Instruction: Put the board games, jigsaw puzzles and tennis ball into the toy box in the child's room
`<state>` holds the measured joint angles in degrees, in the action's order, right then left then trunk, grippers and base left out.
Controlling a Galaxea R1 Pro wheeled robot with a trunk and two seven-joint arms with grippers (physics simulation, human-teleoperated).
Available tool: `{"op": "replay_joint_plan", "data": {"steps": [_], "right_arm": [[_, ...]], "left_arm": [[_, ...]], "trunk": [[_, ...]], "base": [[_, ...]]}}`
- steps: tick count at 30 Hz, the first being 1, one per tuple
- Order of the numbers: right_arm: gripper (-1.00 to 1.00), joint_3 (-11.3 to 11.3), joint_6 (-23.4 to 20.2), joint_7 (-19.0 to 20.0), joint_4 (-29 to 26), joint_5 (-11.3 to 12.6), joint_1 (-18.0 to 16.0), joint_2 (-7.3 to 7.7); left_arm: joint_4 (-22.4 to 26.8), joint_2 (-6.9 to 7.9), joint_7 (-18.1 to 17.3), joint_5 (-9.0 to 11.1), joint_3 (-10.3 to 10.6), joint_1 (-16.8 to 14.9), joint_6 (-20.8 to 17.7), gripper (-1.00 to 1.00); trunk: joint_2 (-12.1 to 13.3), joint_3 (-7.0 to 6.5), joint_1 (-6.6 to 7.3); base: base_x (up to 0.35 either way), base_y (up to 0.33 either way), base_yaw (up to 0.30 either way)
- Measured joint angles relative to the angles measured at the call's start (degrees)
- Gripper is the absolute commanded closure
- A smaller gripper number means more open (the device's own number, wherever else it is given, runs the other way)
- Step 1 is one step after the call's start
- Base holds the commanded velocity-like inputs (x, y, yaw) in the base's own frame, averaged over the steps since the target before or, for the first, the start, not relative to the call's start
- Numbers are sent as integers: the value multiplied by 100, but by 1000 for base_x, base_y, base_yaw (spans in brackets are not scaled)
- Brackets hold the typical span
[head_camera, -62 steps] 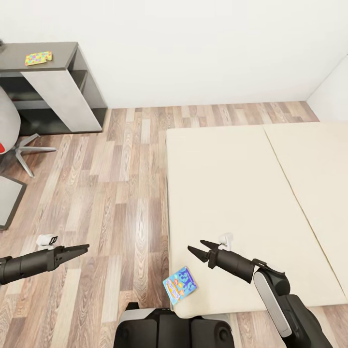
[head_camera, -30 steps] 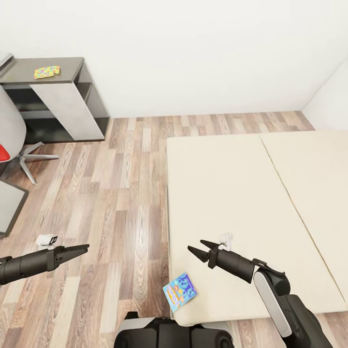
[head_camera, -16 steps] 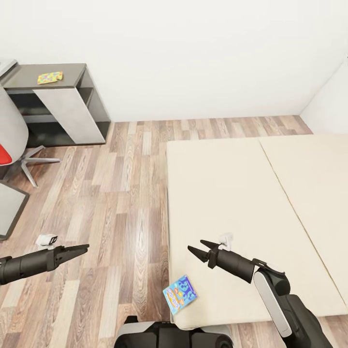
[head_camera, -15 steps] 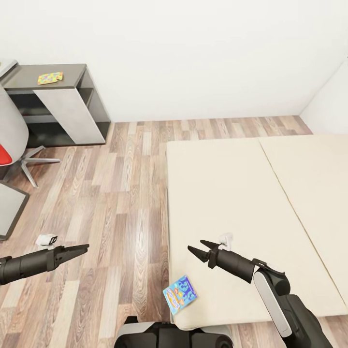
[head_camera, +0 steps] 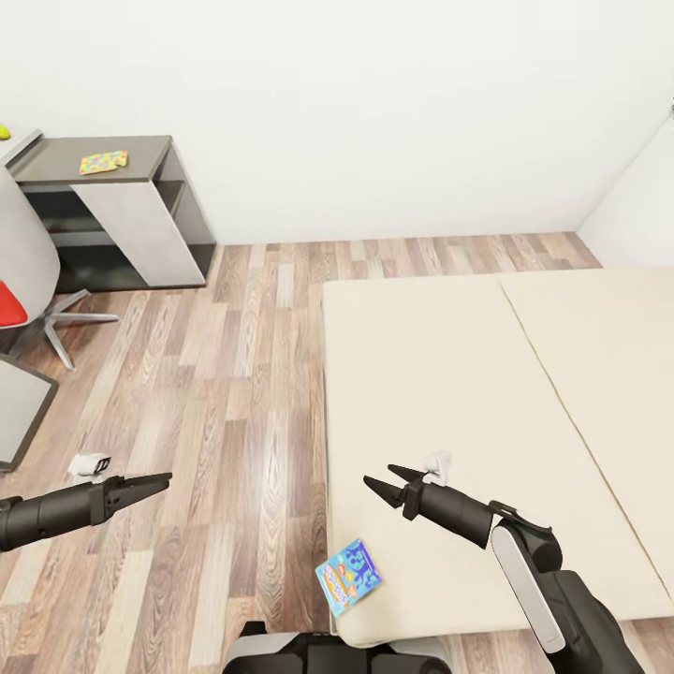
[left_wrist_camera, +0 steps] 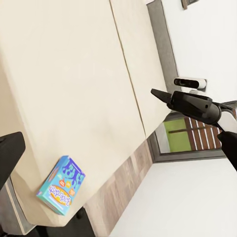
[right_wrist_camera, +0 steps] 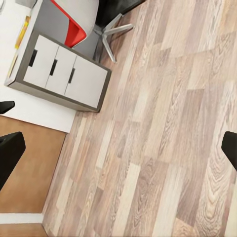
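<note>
Our right claw (head_camera: 382, 479) hangs open over the cream bed (head_camera: 449, 374), both prongs spread, holding nothing. Our left claw (head_camera: 161, 481) is out over the wood floor (head_camera: 234, 374) at nine o'clock from it; its prongs are spread wide open. The small blue board game (head_camera: 348, 575) lies flat on the bed's near corner, at six o'clock from the right claw and apart from it. Far off at eleven o'clock, a jigsaw puzzle (head_camera: 104, 162) rests on the grey surface (head_camera: 140, 159). In the right wrist view we see the three white drawers (right_wrist_camera: 61, 73) of the table.
</note>
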<state>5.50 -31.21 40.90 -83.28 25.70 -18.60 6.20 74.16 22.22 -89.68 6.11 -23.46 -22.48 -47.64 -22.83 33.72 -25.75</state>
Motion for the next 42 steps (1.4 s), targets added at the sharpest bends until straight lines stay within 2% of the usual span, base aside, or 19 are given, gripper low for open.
{"op": "replay_joint_plan", "data": {"steps": [24, 42], "right_arm": [[-100, 0, 5, -7, 3, 0, 0, -6], [-100, 2, 7, -9, 4, -1, 0, -14]], "left_arm": [[-3, 0, 0, 0, -1, 0, 0, -100], [1, 0, 0, 1, -5, 1, 0, -100]], "trunk": [[0, -227, 0], [0, -397, 0]], "base": [[0, 0, 1], [0, 0, 57]]}}
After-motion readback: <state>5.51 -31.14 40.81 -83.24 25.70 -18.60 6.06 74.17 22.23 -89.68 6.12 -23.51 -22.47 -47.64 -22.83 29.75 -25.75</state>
